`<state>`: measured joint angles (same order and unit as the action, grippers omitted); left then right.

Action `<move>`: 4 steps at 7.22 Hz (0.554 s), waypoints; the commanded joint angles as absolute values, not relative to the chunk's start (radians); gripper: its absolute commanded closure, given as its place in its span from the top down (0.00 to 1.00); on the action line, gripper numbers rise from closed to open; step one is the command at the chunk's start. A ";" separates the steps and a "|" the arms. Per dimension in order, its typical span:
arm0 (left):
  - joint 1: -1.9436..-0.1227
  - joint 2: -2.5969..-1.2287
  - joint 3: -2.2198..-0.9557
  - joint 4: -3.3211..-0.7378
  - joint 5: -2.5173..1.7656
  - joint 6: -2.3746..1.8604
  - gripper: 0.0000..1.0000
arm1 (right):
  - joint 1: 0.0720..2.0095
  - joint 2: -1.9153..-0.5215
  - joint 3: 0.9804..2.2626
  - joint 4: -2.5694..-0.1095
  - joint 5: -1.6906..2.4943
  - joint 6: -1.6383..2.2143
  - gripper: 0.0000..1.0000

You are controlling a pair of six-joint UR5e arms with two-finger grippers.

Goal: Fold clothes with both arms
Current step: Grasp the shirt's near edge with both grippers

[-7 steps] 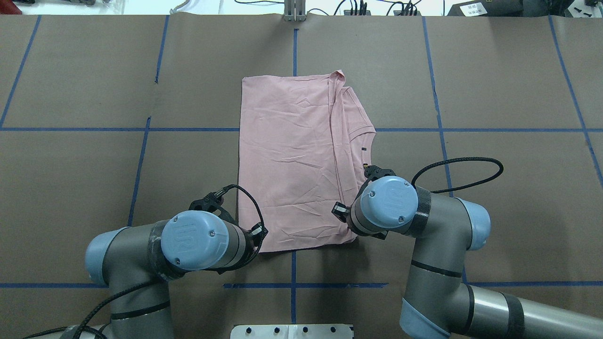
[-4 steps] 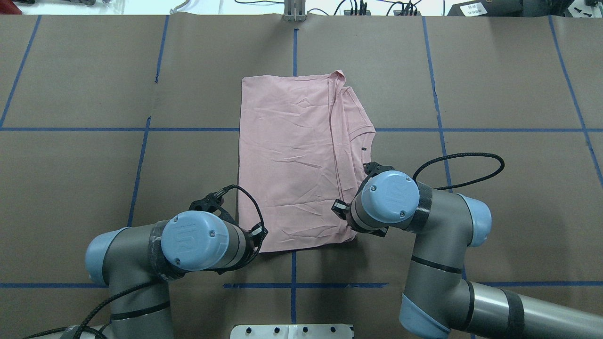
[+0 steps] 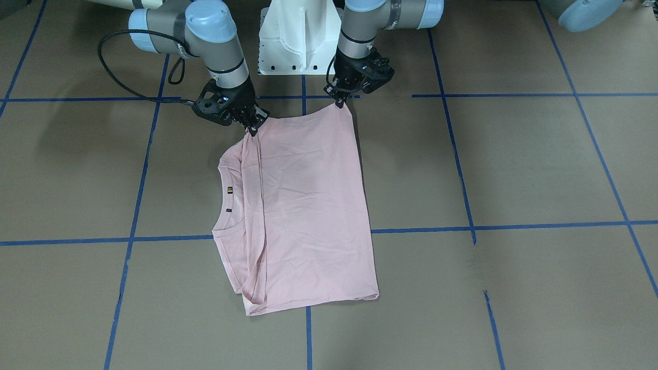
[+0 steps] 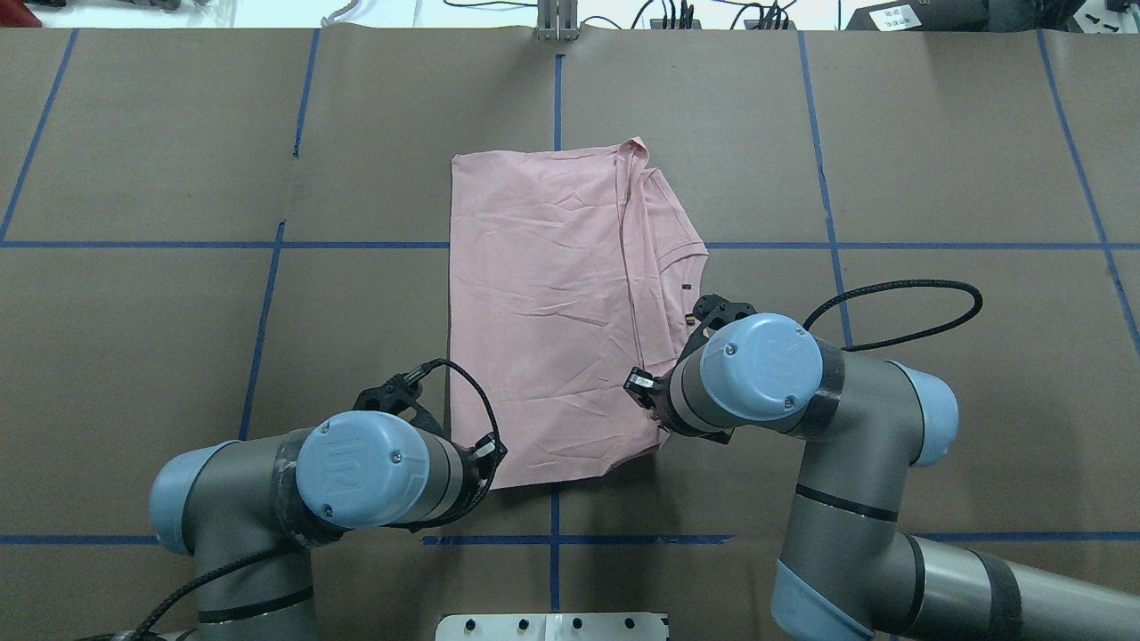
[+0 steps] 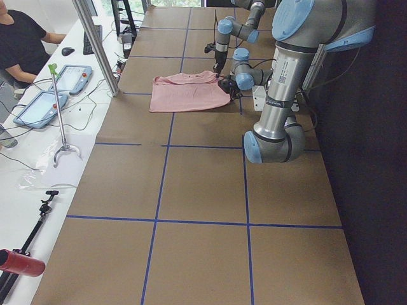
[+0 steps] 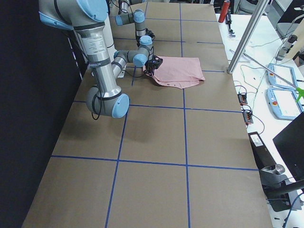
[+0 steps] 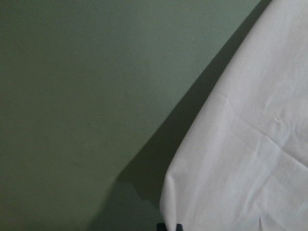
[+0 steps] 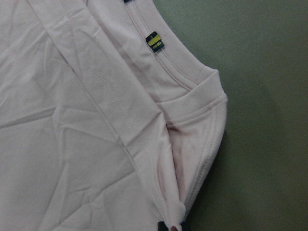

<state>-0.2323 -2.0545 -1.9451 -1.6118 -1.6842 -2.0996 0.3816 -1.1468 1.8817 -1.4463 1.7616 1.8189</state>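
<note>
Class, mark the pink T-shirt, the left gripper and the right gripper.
pink T-shirt (image 4: 543, 303): overhead view, middle of its folded body.
left gripper (image 3: 340, 102): front-facing view, between its fingertips.
right gripper (image 3: 251, 128): front-facing view, between its fingertips.

pink tee (image 4: 543, 303), brown table (image 4: 962, 133) w/ blue grid (image 4: 356, 245)

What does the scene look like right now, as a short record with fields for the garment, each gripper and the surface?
garment: pale pink T-shirt, folded, lying mostly flat
collar: collar on the right arm's side, with a small black-and-yellow tag
left gripper: shut on one robot-side corner of the T-shirt
right gripper: shut on the other robot-side corner
robot-side edge: appears slightly lifted
surface: brown table with blue tape lines
</note>
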 commanded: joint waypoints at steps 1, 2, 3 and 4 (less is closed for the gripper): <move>-0.181 -2.048 -2.020 -1.527 -1.684 -2.091 0.00 | 0.339 -1.166 1.948 -1.445 1.756 1.822 0.00; -0.172 -2.048 -2.061 -1.473 -1.684 -2.091 0.00 | 0.307 -1.198 1.994 -1.445 1.758 1.822 0.00; -0.172 -2.046 -2.104 -1.441 -1.684 -2.088 0.00 | 0.293 -1.203 2.017 -1.445 1.761 1.821 0.00; -0.173 -2.048 -2.117 -1.440 -1.686 -2.088 0.00 | 0.284 -1.189 2.011 -1.443 1.763 1.821 0.00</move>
<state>-0.1745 -2.0476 -2.0864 -1.4599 -1.6846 -2.0890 0.3008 -1.1931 1.9999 -1.4446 1.7602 1.8213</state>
